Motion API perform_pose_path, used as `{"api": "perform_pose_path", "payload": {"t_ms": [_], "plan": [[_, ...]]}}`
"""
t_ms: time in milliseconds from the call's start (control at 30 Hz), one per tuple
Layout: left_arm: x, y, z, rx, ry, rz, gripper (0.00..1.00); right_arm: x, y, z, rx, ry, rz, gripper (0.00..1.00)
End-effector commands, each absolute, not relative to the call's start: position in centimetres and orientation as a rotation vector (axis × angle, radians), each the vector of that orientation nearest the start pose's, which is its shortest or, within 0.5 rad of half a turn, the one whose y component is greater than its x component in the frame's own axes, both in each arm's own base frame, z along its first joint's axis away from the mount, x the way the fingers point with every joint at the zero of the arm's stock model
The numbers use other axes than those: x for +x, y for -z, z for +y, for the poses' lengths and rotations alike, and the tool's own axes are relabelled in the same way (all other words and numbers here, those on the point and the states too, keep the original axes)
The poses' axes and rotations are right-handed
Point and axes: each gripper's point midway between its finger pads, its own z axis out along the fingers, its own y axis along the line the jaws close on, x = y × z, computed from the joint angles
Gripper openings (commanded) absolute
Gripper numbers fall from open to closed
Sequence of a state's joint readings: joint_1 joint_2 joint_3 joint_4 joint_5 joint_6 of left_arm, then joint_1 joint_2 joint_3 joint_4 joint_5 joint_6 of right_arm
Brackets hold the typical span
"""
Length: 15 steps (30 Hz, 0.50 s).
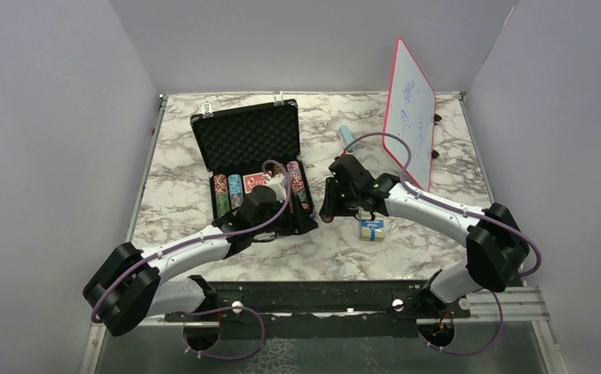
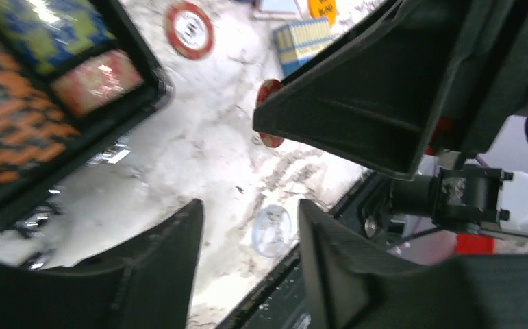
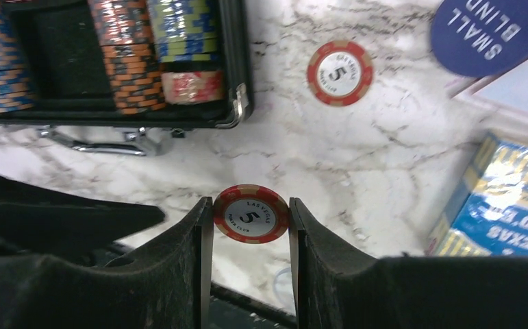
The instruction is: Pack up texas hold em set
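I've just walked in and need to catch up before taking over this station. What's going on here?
Two robot arms are packing a poker set into an open black briefcase that already holds rows of chips. The right gripper is shut on a red chip, pinched by its rim beside the case; the chip is lifted off the table. The left gripper hovers open and empty by the case. A second red chip, a blue button and a blue card deck lie loose on the table.

Red-framed whiteboard (image 1: 410, 117) stands on marble table (image 1: 174, 175); a pale blue block (image 1: 347, 138), perhaps, nearby.
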State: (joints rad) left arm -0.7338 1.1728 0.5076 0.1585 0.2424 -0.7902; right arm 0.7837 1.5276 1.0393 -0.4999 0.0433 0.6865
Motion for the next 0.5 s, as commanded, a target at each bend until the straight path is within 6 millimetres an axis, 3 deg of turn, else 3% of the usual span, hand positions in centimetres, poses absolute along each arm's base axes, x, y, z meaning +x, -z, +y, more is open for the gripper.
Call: {"api": "perform_pose_path", "payload": {"t_ms": [0,167,367,467], "plan": [[21.4,-12.4,-30.0,0.042,1.175,2.188,0.51,23.3,-11.5,28.7,0.048,-0.711,2.613,0.37],[21.6,-12.9,-30.8,0.012,1.237,2.128,0.5,22.6,-13.4,29.2,0.139,-0.821,2.584,0.37],[21.6,-13.6,-30.6,-0.001,1.257,2.068,0.5,22.1,-14.3,29.4,0.203,-0.893,2.573,0.37],[21.6,-14.1,-30.7,0.0,1.274,2.047,0.43,21.8,-14.3,29.5,0.219,-0.914,2.57,0.37]]}}
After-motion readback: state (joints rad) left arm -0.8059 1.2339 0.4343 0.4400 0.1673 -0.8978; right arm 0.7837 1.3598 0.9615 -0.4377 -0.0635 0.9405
